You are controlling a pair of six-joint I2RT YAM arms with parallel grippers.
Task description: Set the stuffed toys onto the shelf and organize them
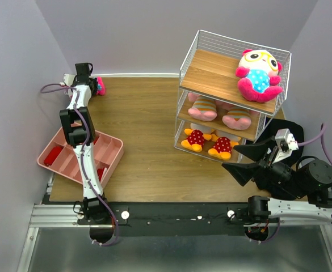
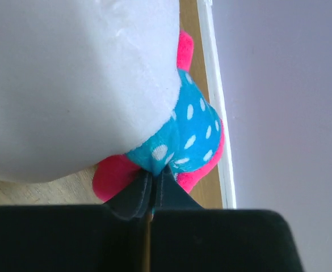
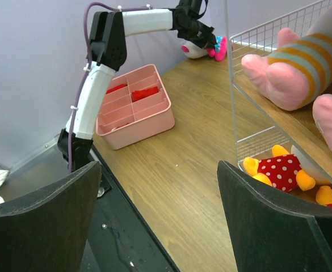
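A stuffed toy (image 2: 183, 136) lies at the far left corner of the table (image 1: 143, 124). Its long axis runs sideways, with the white head to the left and the pink feet toward the shelf (image 1: 211, 71). Its belly is blue with white dots. The left hand (image 2: 153, 181) pinches the belly fabric, fingers nearly together. The right hand (image 3: 159, 170) gapes wide, holding nothing.

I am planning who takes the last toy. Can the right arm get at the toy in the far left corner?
Probably not: the toy lies far across the table from it, and the left gripper is shut on its blue belly.
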